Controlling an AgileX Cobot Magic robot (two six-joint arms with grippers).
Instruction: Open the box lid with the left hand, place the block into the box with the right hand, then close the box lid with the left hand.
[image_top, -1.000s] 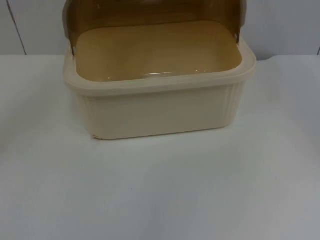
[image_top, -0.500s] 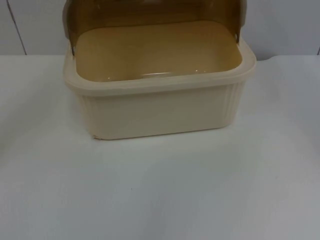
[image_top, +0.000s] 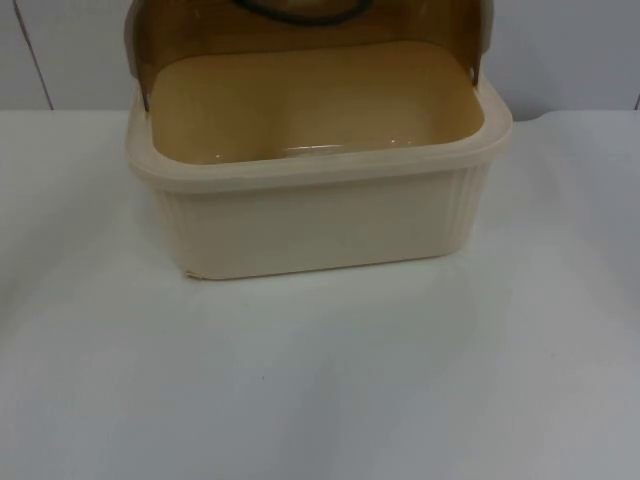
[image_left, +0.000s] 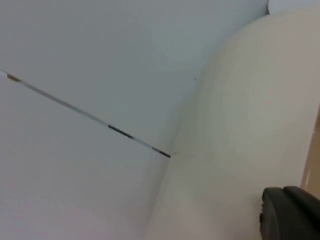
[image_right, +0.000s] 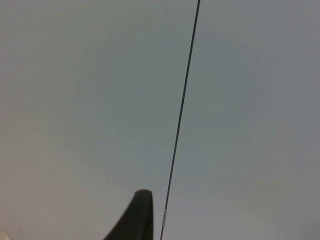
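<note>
box (image_top: 320, 215) lid (image_top: 300, 25) raised | left pincer (image_left: 290, 212) beside box wall, apparently

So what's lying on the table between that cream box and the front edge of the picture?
Nothing: in the top view the white table is bare from the box, whose brown lid stands open, to the near edge.

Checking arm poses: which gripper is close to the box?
The left gripper: its wrist view looks onto the cream box close by. The right gripper faces the grey partition wall.
</note>
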